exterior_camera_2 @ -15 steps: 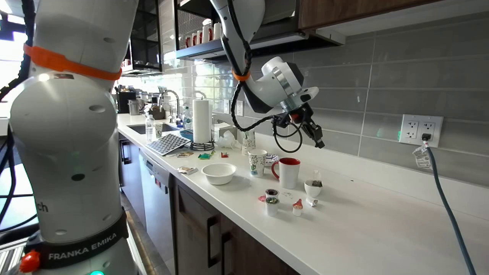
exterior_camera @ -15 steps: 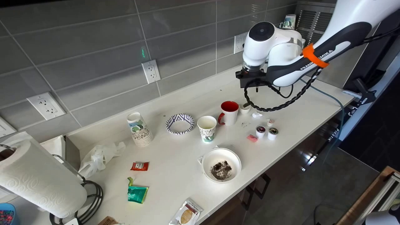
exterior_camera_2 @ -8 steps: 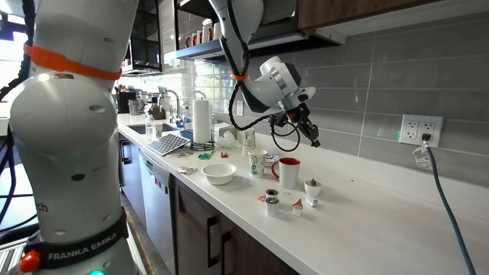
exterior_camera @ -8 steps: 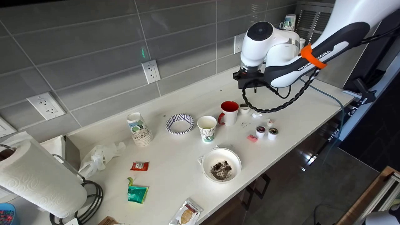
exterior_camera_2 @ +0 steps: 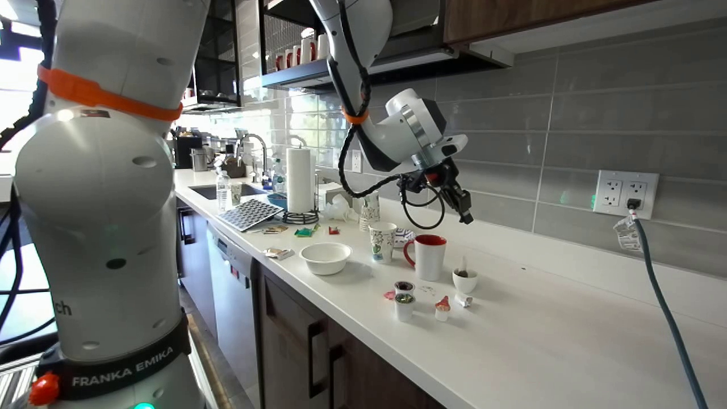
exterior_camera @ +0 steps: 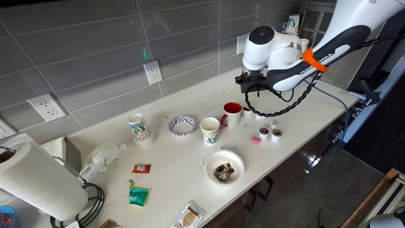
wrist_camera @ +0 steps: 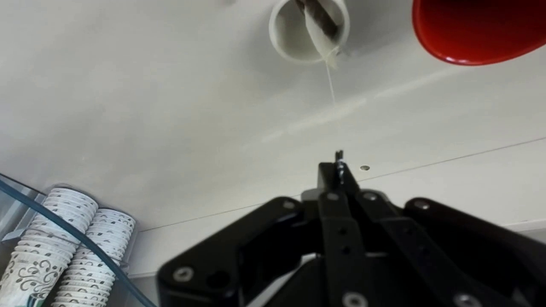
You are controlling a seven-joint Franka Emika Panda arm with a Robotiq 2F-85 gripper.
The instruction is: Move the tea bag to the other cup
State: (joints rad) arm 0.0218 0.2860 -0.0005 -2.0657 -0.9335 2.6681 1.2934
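Partly in one cup (exterior_camera_2: pixel 466 284): one tea bag (wrist_camera: pixel 320 36); one closed pincer (wrist_camera: pixel 338 166) above.

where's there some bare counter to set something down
Bare counter lies between the red packet and the white bowl, and between the small white cup and the teal cable. Crowded: around the red-lined mug, where that cup, a paper cup and coffee pods stand close, the gripper above.
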